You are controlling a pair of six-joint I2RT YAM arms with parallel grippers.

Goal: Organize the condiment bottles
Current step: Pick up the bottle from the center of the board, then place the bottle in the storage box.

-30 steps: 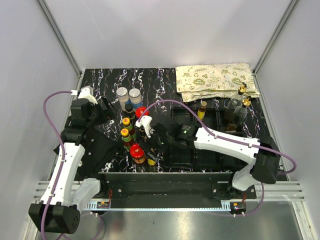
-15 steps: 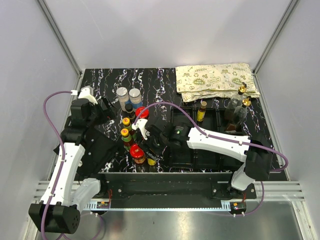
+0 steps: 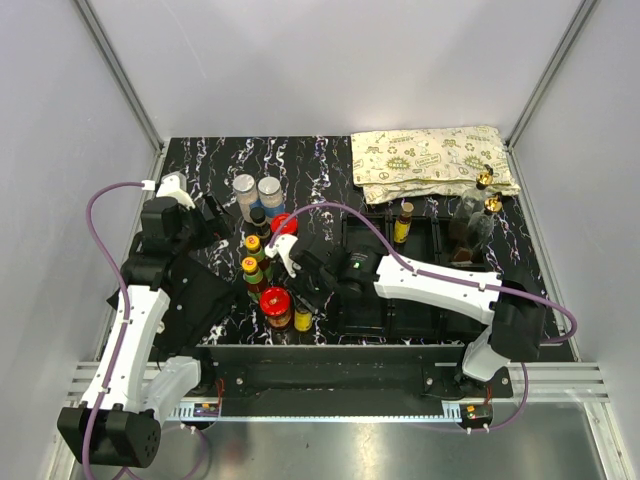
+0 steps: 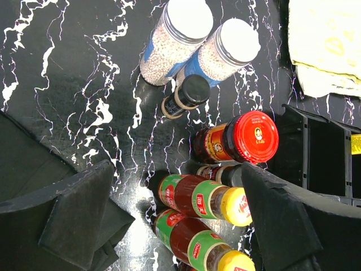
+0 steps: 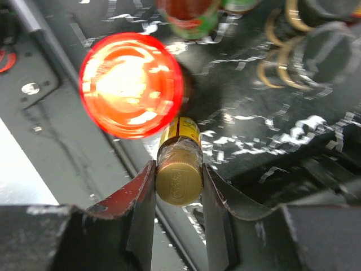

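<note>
My right gripper is shut on a small gold-capped bottle with a yellow label. The bottle stands near the table's front edge, next to a red-lidded jar. My left gripper hangs open above the bottle cluster, with two yellow-capped sauces lying in view between its fingers but untouched. Further back stand another red-lidded jar, a black-capped bottle and two grey-lidded shakers. One slim bottle stands in the black tray. Two gold-spouted glass bottles stand at the right.
A printed cloth bag lies at the back right, behind the tray. The metal rail of the table front runs just beside the gripped bottle. A black cloth lies left of the cluster.
My right gripper has moved slightly left and closed its fingers onto the gold-capped bottle's cap. The left arm and the other bottles have not moved.
</note>
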